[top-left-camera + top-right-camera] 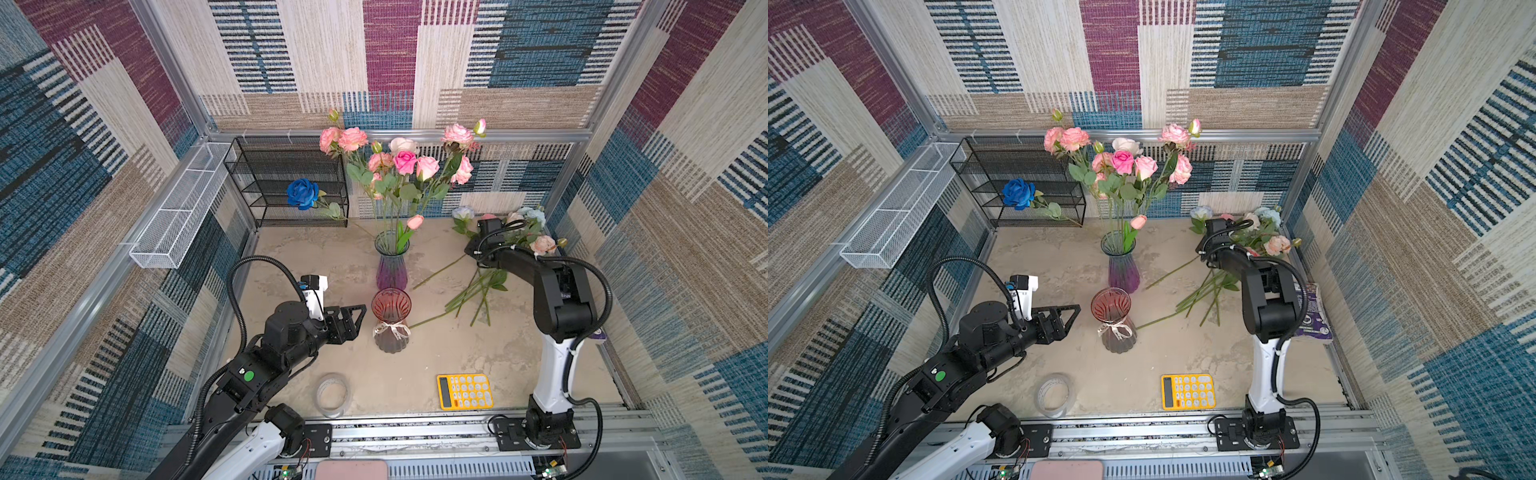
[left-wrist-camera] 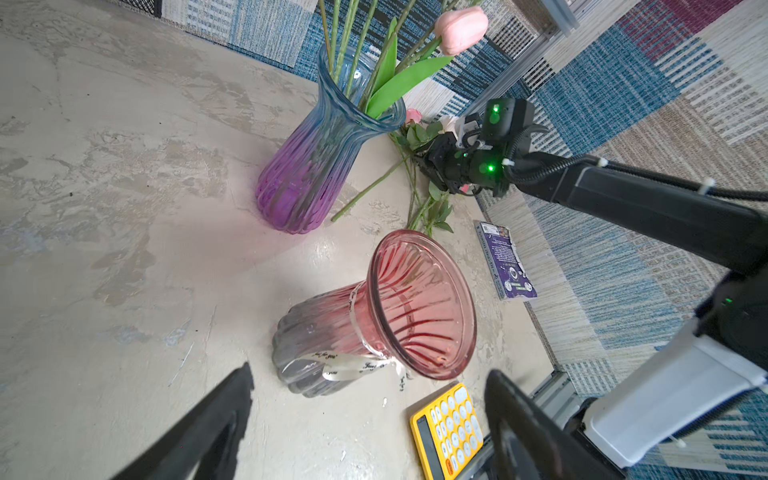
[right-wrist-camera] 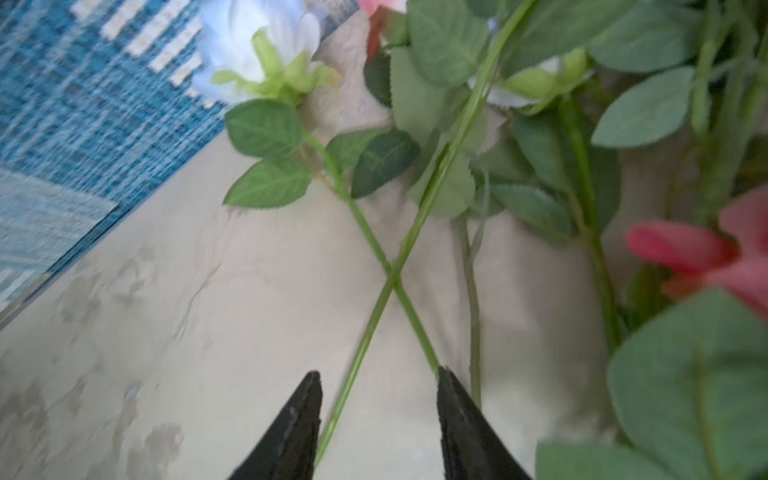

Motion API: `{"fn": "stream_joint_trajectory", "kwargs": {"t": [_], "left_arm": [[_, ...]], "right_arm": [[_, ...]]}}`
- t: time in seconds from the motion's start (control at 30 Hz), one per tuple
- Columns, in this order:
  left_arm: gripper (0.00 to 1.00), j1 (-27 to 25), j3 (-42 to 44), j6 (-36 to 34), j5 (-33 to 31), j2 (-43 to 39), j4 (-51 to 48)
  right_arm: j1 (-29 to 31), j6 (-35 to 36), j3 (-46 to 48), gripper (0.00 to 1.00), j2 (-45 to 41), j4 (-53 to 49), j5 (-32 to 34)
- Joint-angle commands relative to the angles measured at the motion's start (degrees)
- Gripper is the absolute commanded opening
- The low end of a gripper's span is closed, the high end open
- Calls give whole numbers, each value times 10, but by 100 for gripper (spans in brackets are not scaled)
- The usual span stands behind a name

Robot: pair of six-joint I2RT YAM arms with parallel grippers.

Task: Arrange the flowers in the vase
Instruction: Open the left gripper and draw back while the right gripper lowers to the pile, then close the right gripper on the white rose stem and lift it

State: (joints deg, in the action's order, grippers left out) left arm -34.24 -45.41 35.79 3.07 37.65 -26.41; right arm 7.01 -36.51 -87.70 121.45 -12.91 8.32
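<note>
Grey table (image 1: 291,257): most roses (image 1: 405,162) stand in the purple vase (image 1: 391,266) mid-back, loose roses (image 1: 542,244) lie near the back right corner, right gripper (image 3: 378,376) half-open astride one stem (image 3: 365,353), left gripper (image 1: 361,318) wide and empty.

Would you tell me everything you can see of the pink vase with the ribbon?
The pink vase is ribbed glass, red at its flared mouth fading to clear grey at its base, with a white ribbon tied round its neck. It stands upright and empty on the table, in front of the purple vase, apart from it.
</note>
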Motion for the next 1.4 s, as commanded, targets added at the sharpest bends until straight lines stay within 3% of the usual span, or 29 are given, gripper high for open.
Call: {"fn": "stream_joint_trajectory", "kwargs": {"t": [0.0,0.27,0.57,0.7,0.93,1.37], "left_arm": [[88,0,2,-18,-1,-2,7],[88,1,11,-30,-11,-3,15],[87,1,13,-31,-18,4,15],[87,1,12,-32,-21,6,14],[87,1,10,-28,-18,5,20],[87,1,-11,-8,-20,18,-12]], "right_arm": [[-5,-15,-68,47,43,-43,22],[-15,-26,-224,40,148,-134,55],[-21,-34,-224,35,160,-126,49],[-22,-28,-216,20,161,-118,49],[-21,-2,-78,7,39,18,49],[-10,12,211,3,-291,126,43]]}}
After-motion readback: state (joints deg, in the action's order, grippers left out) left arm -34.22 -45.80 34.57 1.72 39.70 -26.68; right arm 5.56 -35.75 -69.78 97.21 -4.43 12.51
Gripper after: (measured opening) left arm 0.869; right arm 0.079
